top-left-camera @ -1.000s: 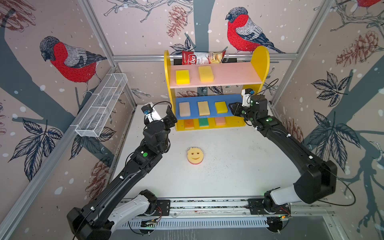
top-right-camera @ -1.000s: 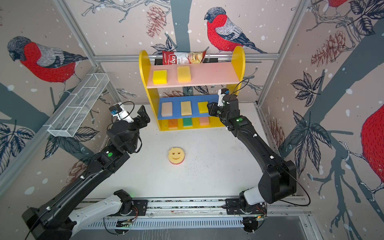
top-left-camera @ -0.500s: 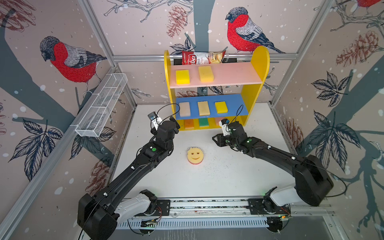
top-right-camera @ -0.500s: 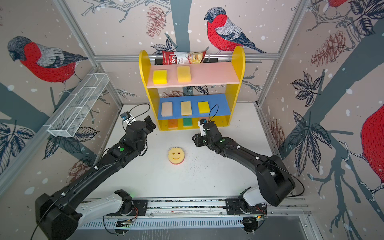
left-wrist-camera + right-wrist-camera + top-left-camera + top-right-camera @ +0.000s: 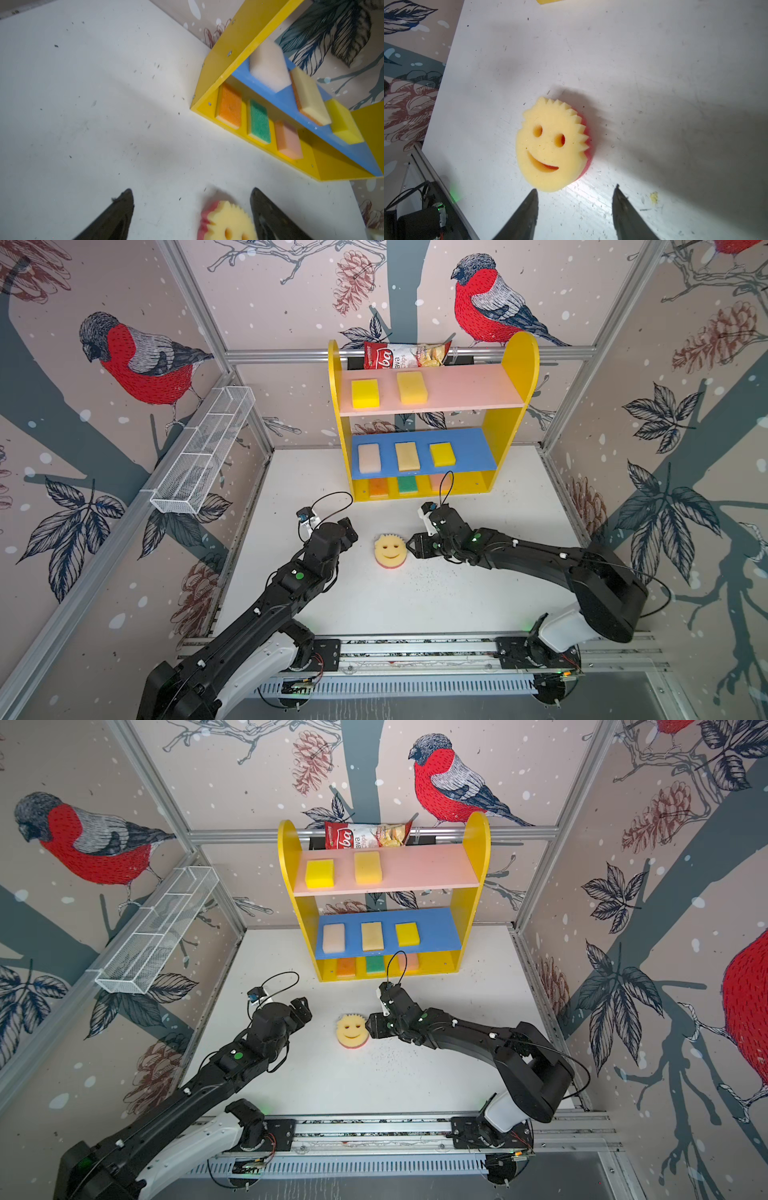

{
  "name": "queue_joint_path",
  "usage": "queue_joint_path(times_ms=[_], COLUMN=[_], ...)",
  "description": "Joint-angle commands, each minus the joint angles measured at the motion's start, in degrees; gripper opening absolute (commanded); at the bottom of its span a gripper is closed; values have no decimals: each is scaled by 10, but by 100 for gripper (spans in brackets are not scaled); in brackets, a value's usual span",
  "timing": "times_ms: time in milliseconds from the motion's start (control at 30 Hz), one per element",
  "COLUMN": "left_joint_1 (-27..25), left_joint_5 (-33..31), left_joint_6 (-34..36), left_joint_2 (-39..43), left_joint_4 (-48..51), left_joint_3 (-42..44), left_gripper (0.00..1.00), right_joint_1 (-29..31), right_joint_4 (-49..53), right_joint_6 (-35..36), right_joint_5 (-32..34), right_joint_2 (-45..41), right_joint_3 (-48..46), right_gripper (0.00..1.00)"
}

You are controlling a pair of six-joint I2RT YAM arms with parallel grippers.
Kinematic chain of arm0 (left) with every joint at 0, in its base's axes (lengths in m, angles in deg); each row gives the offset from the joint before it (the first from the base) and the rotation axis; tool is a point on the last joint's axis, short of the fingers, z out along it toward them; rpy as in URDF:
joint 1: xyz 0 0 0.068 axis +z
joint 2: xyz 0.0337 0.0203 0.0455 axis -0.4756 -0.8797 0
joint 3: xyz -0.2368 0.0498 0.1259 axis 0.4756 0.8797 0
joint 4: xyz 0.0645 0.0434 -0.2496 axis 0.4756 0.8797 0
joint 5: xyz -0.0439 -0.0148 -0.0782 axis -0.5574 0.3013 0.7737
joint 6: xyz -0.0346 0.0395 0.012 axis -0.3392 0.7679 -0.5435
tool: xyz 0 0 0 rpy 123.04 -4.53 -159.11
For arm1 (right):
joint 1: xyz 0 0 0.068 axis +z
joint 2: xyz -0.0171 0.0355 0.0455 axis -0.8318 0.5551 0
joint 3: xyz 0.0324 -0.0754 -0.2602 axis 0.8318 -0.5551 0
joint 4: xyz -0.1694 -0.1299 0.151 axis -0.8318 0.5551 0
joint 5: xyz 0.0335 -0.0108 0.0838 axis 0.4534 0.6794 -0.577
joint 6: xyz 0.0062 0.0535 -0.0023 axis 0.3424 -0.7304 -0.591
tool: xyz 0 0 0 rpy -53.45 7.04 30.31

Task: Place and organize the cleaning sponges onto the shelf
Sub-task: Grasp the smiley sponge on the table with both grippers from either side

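Yellow smiley sponge [image 5: 552, 145], pink-backed in wrist views; left end effector [image 5: 191, 189], right end effector [image 5: 575, 188] wide, empty.

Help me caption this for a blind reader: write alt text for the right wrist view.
A round yellow smiley-face foam sponge with a pink underside lies flat on the scuffed white table, just ahead of the right gripper's two open black fingers, which hold nothing.

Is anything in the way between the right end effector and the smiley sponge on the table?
No, nothing visible is. The right end effector, jaws apart, points at the smiley sponge from close by, with only bare white table between them. The left end effector is on the other side, not in between.
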Motion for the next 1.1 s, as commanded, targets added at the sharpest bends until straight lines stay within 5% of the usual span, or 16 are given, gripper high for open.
queue_joint_path(times_ms=[0, 700, 833, 1067], left_joint_1=[0, 0, 0, 1], left_joint_5=[64, 237, 266, 278], left_joint_6=[16, 59, 59, 56], left_joint_2=[-5, -214, -250, -251], left_joint_4=[-34, -263, -209, -192], left_joint_3=[23, 50, 15, 17], left_gripper=[87, 80, 72, 70], right_joint_1=[9, 40, 48, 49], right_joint_4=[-20, 88, 77, 109], right_joint_6=[-60, -144, -159, -108], right_joint_5=[-2, 58, 56, 58], right_joint_2=[18, 177, 192, 227], right_joint_3=[17, 170, 167, 214], right_gripper=[61, 66, 56, 13])
